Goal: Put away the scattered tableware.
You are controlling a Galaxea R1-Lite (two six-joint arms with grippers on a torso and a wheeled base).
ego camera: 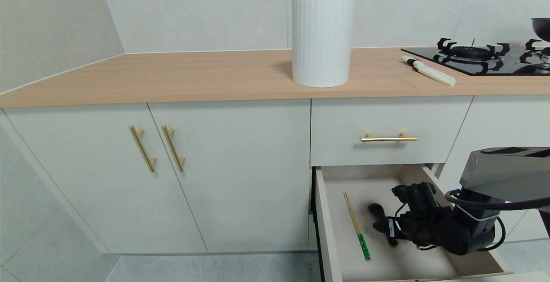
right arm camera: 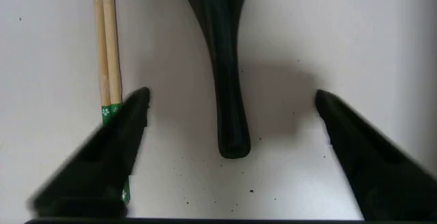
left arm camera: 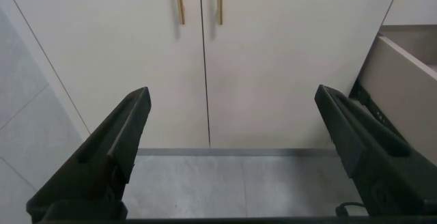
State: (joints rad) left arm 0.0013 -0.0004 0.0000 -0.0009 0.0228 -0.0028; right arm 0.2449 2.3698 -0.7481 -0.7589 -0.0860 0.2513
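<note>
While my right gripper (right arm camera: 231, 104) hangs jaws apart, empty, over black spoon (ego camera: 377, 210) lying flat in open drawer (ego camera: 325, 213) beside chopsticks (ego camera: 356, 226), spoon looks light, stiff, smooth, maybe slippery. Best hold mid-handle, across narrow width. My left gripper (left arm camera: 232, 98) spread too.

Left gripper (left arm camera: 232, 94) fingers spread wide; right gripper (right arm camera: 231, 100) fingers apart too, seemingly angled downward.

The wooden table (ego camera: 193, 75) carries an upright white ribbed canister (ego camera: 323, 39) and, beside the black hob (ego camera: 477, 60), a pale utensil (ego camera: 429, 71) lying flat. In the open drawer (ego camera: 326, 222) below lie green-tipped chopsticks (ego camera: 356, 226) and, near them, a black spoon (ego camera: 380, 215).
</note>
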